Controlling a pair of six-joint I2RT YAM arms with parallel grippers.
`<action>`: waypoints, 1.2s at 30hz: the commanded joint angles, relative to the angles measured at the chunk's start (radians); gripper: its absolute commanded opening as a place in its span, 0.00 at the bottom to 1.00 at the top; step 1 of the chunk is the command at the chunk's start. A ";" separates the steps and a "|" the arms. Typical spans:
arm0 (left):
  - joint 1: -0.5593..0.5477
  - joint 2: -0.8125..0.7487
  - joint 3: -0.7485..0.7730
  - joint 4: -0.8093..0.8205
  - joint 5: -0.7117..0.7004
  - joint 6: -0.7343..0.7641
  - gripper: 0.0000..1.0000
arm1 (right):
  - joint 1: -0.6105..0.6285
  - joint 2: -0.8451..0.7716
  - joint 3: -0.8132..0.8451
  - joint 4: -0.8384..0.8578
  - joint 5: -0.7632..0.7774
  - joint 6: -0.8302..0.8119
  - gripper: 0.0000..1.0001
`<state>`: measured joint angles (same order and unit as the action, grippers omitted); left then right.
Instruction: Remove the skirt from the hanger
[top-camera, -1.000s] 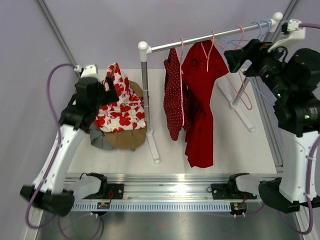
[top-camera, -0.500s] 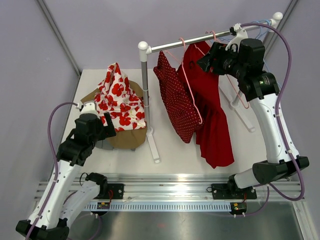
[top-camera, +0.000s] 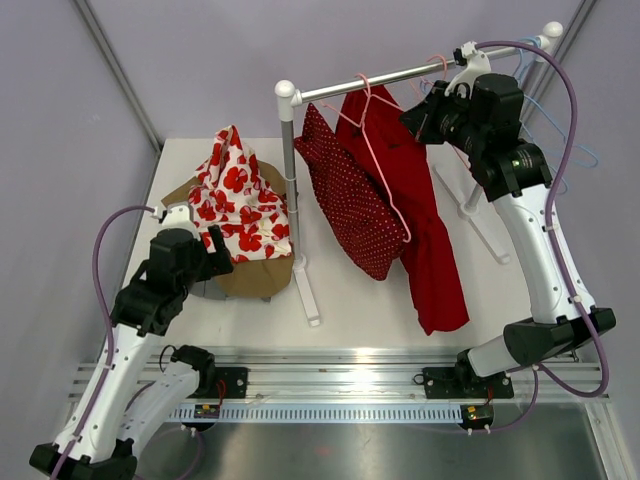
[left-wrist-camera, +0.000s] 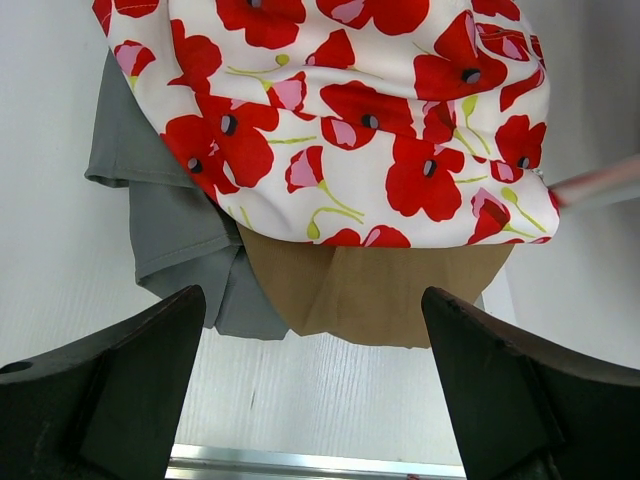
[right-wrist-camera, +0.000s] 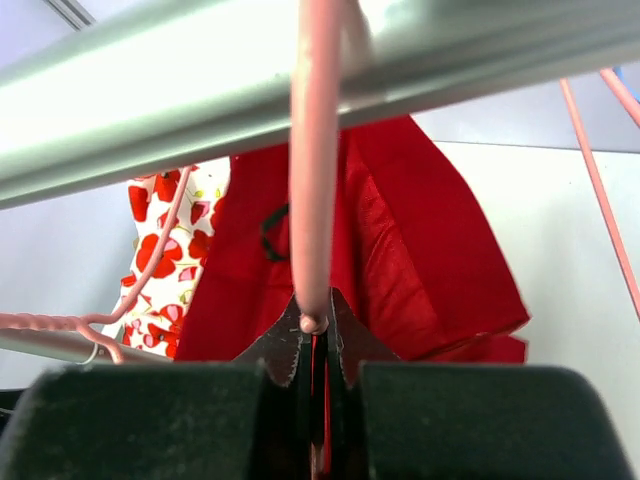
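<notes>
A white fabric printed with red poppies (top-camera: 235, 195) lies over a tan garment (top-camera: 255, 275) and a grey garment (top-camera: 205, 285), heaped near the left edge of the white worktop (top-camera: 340, 320). Thin blue wire hangers (top-camera: 572, 155), possibly two, hang at the right end of the silver metal rail (top-camera: 330, 92).

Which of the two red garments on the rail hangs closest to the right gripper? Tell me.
The plain red one, just below the right gripper; the white-dotted red one hangs further along, nearer the rack's post.
</notes>
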<state>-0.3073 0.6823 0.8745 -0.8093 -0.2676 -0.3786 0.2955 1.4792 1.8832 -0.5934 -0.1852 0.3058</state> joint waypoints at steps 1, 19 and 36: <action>-0.006 -0.010 0.014 0.047 0.024 0.000 0.93 | 0.005 -0.013 0.042 0.020 0.026 0.006 0.00; -0.484 0.338 0.803 -0.014 0.042 0.085 0.95 | 0.008 -0.158 0.116 -0.071 0.082 -0.002 0.00; -1.053 0.934 0.992 0.349 0.140 0.041 0.95 | 0.007 -0.166 0.162 -0.178 0.176 -0.013 0.00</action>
<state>-1.3270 1.6051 1.8389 -0.6079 -0.2020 -0.3122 0.2985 1.3437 1.9991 -0.8478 -0.0376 0.2874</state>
